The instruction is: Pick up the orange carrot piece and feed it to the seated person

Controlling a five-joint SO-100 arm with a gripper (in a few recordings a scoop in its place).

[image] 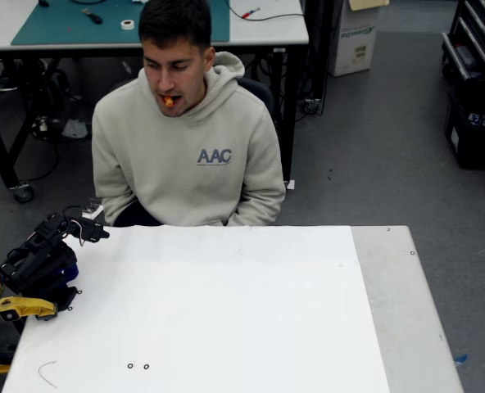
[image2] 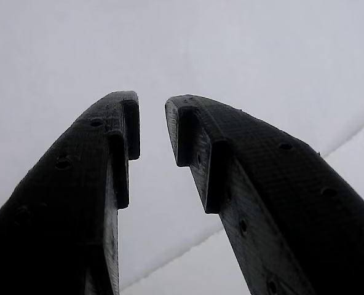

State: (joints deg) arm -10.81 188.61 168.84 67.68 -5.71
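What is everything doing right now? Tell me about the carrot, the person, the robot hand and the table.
orange carrot piece: in the seated person's open mouth.
seated person: sitting behind the table, mouth open, looking down.
hand: open a little, nothing between its fingers, white table below.
robot arm: folded down at the table's left edge in the fixed view.
table: white top, bare in the middle.

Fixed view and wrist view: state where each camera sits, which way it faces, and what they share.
Fixed view: mounted high, looking down across the white table at the seated person, the orange carrot piece in his mouth; the dark arm is folded at the left edge.
Wrist view: rides on the gripper, aimed along its black jaws, slightly apart with nothing between, at the white surface.
Shared: the white table.
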